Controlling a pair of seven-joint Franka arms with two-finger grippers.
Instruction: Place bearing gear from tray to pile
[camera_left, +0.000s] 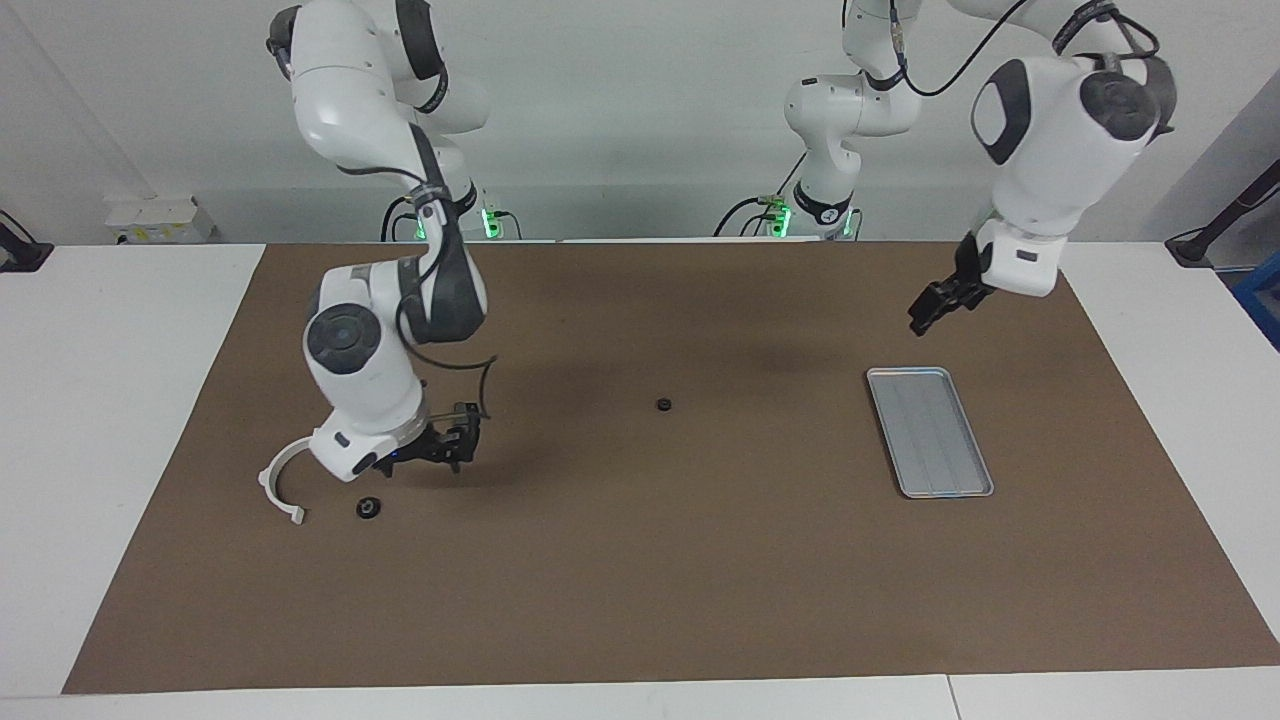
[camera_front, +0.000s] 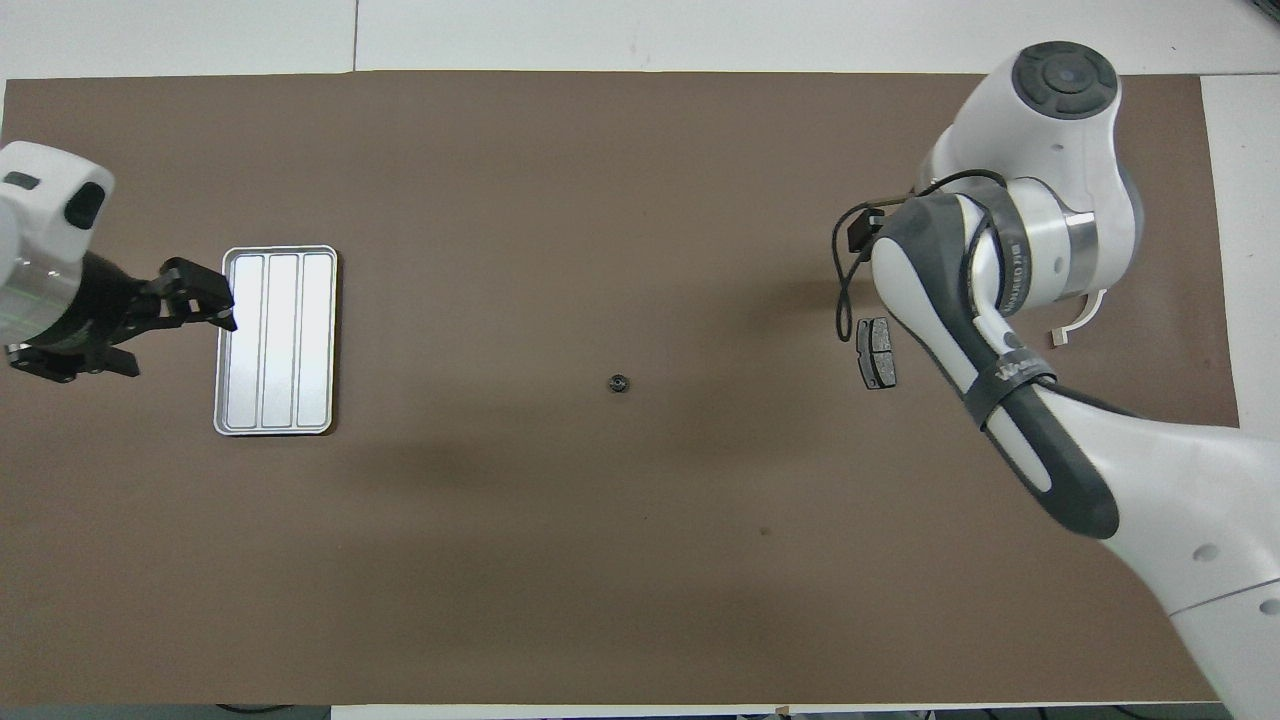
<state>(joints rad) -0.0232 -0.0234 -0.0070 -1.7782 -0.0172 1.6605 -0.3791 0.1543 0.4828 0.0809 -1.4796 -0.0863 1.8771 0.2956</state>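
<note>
The silver tray lies bare at the left arm's end of the mat. One small black bearing gear lies alone mid-mat. A second small black gear rests beside the white half-ring bracket of the pile. A dark brake pad lies nearby. My right gripper hangs low beside that pad, open and holding nothing. My left gripper is raised, open and bare, over the mat beside the tray.
A brown mat covers most of the white table. The right arm's forearm hides part of the pile in the overhead view. A second brake pad lies hidden under that arm.
</note>
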